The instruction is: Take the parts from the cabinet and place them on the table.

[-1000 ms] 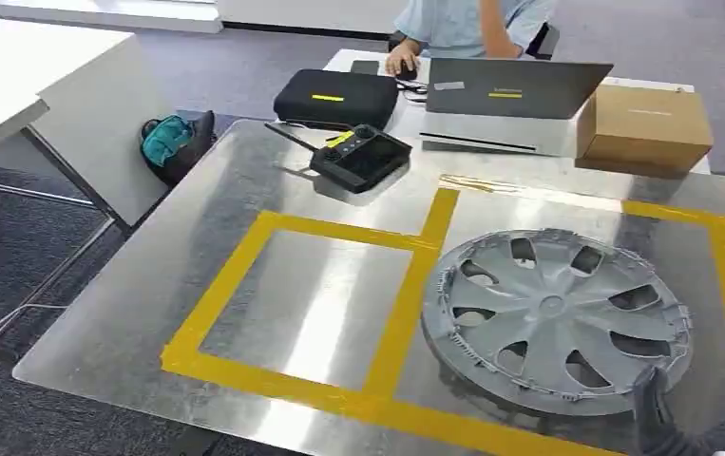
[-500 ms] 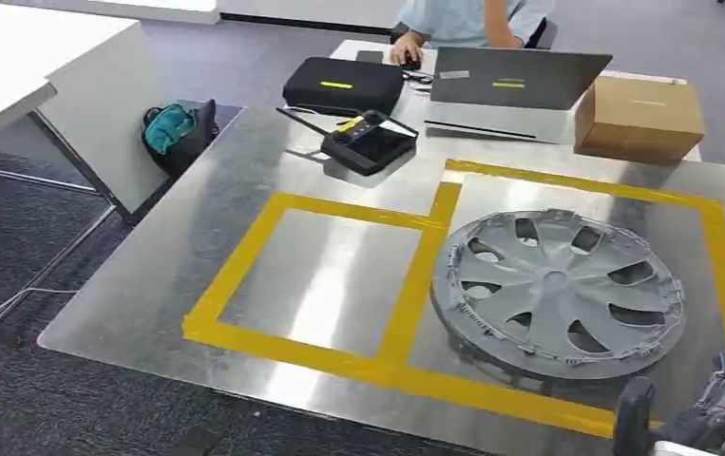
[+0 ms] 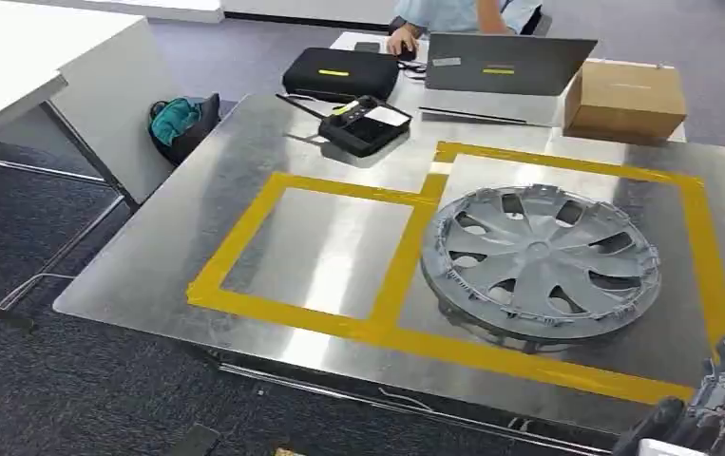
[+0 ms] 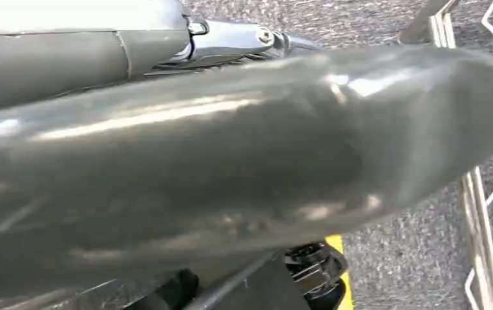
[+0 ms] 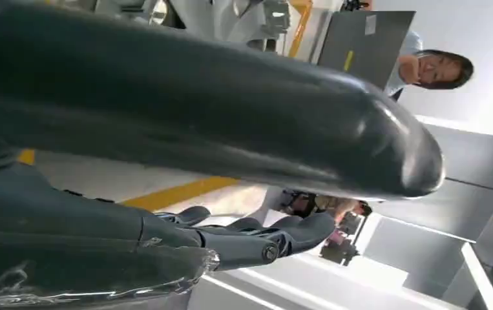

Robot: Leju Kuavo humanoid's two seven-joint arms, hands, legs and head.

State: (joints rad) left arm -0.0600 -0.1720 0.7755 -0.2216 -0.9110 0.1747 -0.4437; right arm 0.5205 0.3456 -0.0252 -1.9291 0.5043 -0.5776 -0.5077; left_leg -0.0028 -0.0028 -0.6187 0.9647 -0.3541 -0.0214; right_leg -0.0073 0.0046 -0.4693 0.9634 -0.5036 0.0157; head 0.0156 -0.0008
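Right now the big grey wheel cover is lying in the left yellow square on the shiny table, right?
Not quite. The head view shows the wheel cover lying in the right yellow-taped square on the shiny table. The left square has nothing in it.

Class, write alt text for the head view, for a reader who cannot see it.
A grey hubcap lies flat inside the right yellow-taped square on a metal table; the left square is bare. The robot's right hand is at the table's near right corner, holding nothing. Beyond are a black controller, laptop and cardboard box.
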